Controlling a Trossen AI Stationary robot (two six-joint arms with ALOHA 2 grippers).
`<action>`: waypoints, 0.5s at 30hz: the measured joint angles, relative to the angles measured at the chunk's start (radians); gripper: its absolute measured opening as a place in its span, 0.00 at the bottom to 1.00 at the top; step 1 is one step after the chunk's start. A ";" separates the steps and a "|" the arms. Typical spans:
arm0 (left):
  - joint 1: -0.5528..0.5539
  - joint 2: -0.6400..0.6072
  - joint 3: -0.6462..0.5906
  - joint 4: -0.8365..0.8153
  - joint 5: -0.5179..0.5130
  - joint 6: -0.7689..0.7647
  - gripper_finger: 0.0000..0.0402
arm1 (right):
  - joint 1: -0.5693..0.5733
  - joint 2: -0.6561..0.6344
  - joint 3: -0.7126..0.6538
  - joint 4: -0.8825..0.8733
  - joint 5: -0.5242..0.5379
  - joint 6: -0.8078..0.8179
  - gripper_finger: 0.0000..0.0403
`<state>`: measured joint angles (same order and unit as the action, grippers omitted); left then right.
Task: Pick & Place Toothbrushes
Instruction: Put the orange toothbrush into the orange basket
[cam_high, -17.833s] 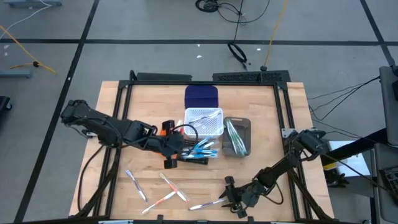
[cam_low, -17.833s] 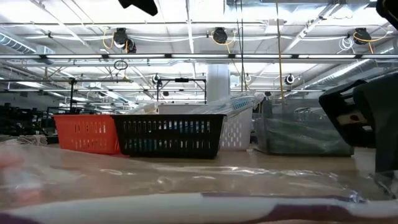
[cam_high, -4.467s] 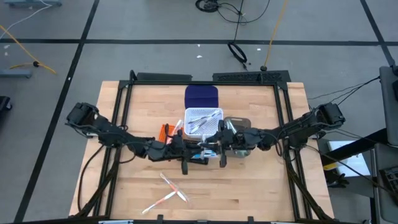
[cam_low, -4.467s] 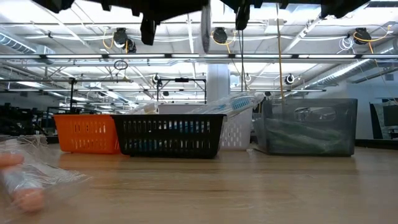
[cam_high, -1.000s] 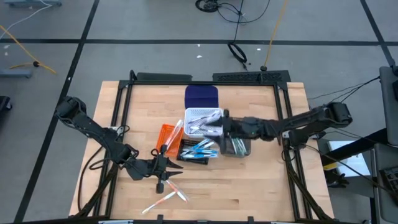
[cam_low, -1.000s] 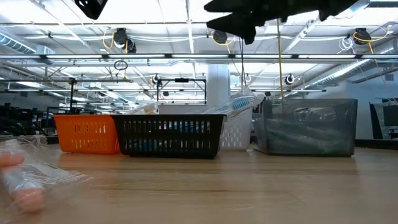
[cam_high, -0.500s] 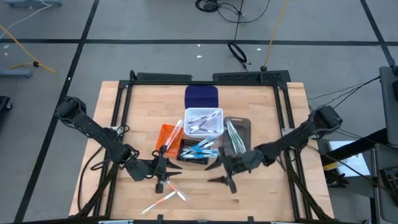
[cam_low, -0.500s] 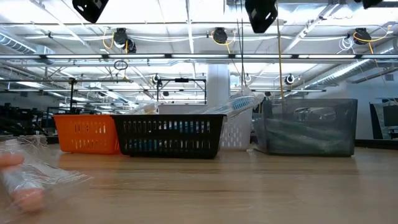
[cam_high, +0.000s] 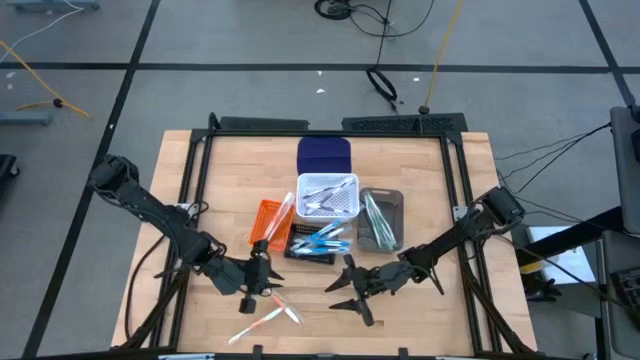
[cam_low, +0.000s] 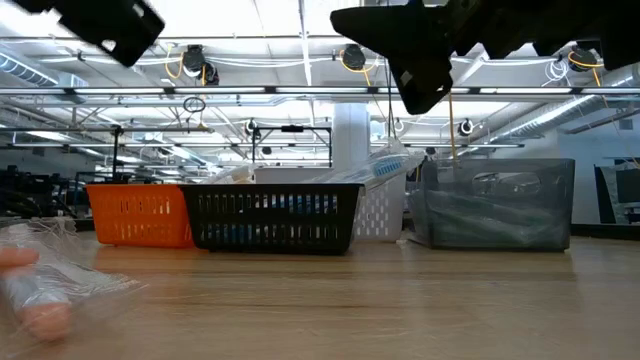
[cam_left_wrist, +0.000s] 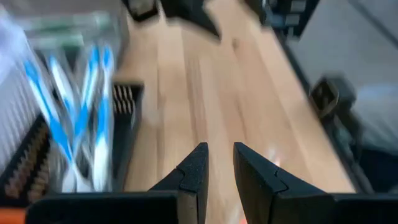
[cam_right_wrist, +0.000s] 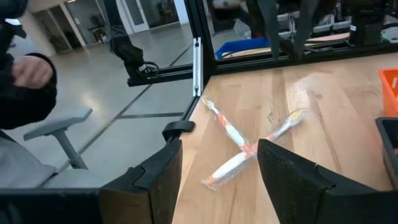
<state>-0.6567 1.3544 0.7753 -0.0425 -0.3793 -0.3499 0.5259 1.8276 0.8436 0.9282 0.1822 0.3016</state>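
Note:
Two orange-and-white toothbrushes (cam_high: 274, 310) lie crossed on the wood near the table's near edge, also seen in the right wrist view (cam_right_wrist: 247, 147). My left gripper (cam_high: 267, 282) hovers just on their far side; its fingers (cam_left_wrist: 219, 153) stand a narrow gap apart with only bare wood between them. My right gripper (cam_high: 336, 296) is to the right of the pair, pointing level toward them, and is half open (cam_right_wrist: 219, 147) and empty. More toothbrushes lie in the bins; blue ones (cam_left_wrist: 74, 115) are in the black bin (cam_high: 312, 246).
An orange bin (cam_high: 268, 222), a white bin (cam_high: 328, 195) and a grey bin (cam_high: 381, 220) stand beside the black one at the table's middle, with a dark blue piece (cam_high: 324, 155) behind them. A person's sleeve and hand (cam_right_wrist: 25, 74) show beyond the table's near edge.
My right gripper has swung from above the white and grey bins toward the table's near edge and down, and it now points level at the crossed toothbrushes. My left gripper has tipped its fingers downward while staying in place. The toothbrushes on the table have not moved.

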 joint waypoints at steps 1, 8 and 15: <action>0.000 0.000 0.000 -0.035 0.018 -0.014 0.19 | 0.000 0.002 0.000 0.003 -0.001 0.001 0.50; 0.000 0.009 0.000 -0.274 0.068 -0.153 0.19 | 0.000 0.000 0.000 0.041 -0.002 -0.010 0.50; -0.001 0.099 0.000 -0.299 0.163 -0.190 0.19 | 0.000 0.000 0.000 0.030 -0.002 -0.010 0.50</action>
<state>-0.6580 1.4532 0.7753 -0.3420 -0.2168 -0.5400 0.5259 1.8275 0.8436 0.9585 0.1802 0.2915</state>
